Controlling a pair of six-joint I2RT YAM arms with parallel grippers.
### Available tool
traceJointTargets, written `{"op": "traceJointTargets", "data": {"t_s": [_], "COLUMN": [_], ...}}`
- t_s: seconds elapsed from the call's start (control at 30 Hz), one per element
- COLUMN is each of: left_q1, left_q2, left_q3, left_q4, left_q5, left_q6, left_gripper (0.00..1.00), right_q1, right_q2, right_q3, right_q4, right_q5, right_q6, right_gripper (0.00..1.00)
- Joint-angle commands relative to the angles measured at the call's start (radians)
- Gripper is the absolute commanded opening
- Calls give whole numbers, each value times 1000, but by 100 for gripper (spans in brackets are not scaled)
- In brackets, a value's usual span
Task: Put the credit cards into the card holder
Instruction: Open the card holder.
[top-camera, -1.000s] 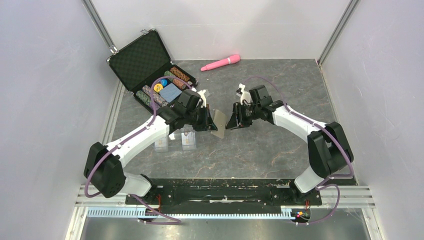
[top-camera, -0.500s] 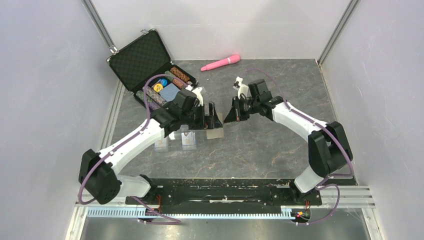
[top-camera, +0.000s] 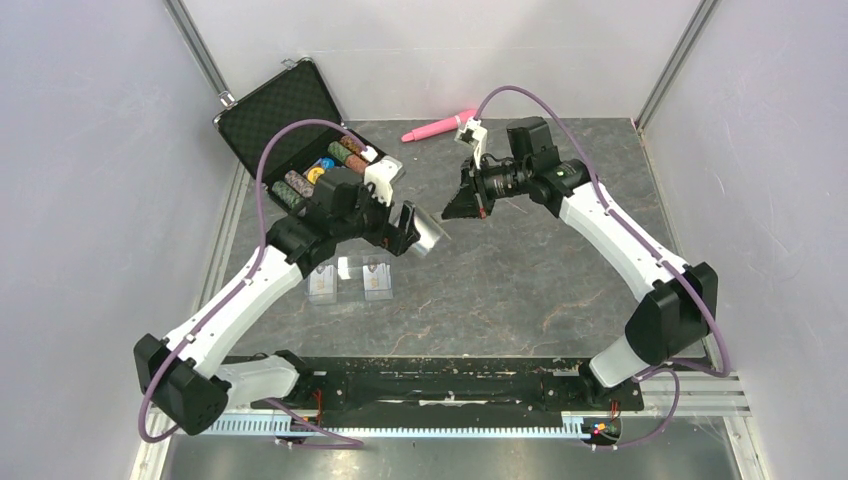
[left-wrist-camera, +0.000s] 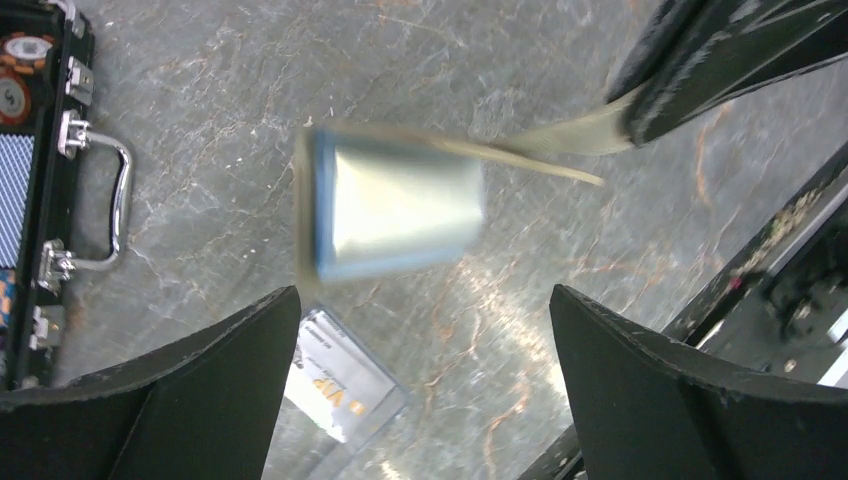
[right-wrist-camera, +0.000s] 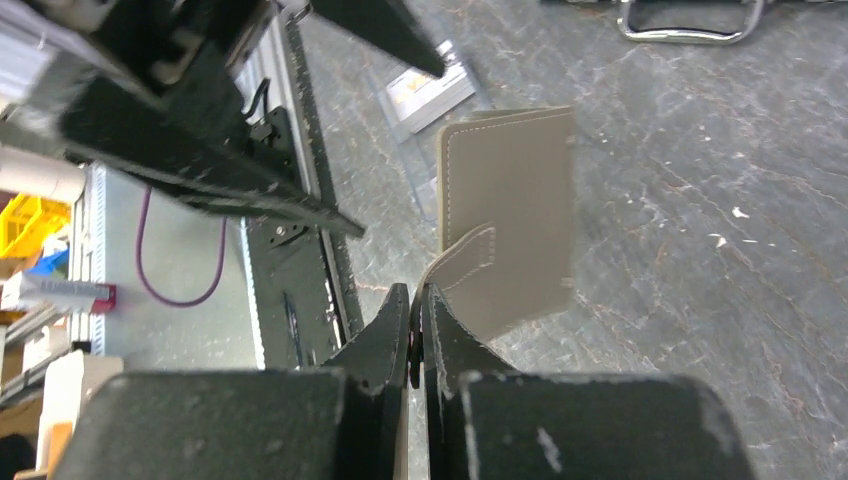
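Card holder (right-wrist-camera: 510, 210) pinched by its snap tab in right pincer (right-wrist-camera: 415, 320). Left pincer (left-wrist-camera: 422, 300) spread wide, holder apart in front; 2 credit cards (top-camera: 377, 278) below.

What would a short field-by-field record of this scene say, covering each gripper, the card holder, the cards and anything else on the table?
left gripper: open, holding nothing
right gripper: shut on the card holder's snap tab
card holder: tan, held by its tab, between the two grippers
credit cards: two, side by side on the table, not in the holder
black case: lid open, far left, poker chips inside
pink object: lying at the far edge
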Motion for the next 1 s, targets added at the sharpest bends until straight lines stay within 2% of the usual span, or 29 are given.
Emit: {"op": "traceJointTargets", "data": {"t_s": [0.0, 0.1, 0.27, 0.4, 0.57, 0.7, 0.87, 0.97], "left_q1": [73, 126, 136, 135, 134, 134, 134, 134], "left_q2": [37, 61, 115, 180, 194, 192, 209, 225], "left_q3": [60, 72, 81, 80, 40, 8, 12, 9], "left_q4": [-51, -58, -18, 63, 214, 302, 287, 278], "left_q5": [206, 306, 449, 561, 626, 645, 629, 637], "left_q6": [295, 351, 381, 329, 242, 196, 158, 141], "left_gripper": [100, 100, 100, 100, 98, 94, 85, 72], "right_q1": [0, 0, 1, 0, 0, 0, 1, 0], "right_q2": [2, 9, 14, 17, 18, 25, 31, 28], "right_q3": [68, 89, 103, 96, 78, 79, 79, 68], "right_q4": [-108, -148, -172, -173, -171, -155, -120, -89], "right_q5": [-123, -150, -188, -188, -183, -182, -184, -186], "right_q6": [-113, -140, -152, -149, -147, -133, -99, -74], "right_gripper": [0, 0, 0, 0, 0, 0, 0, 0]}}
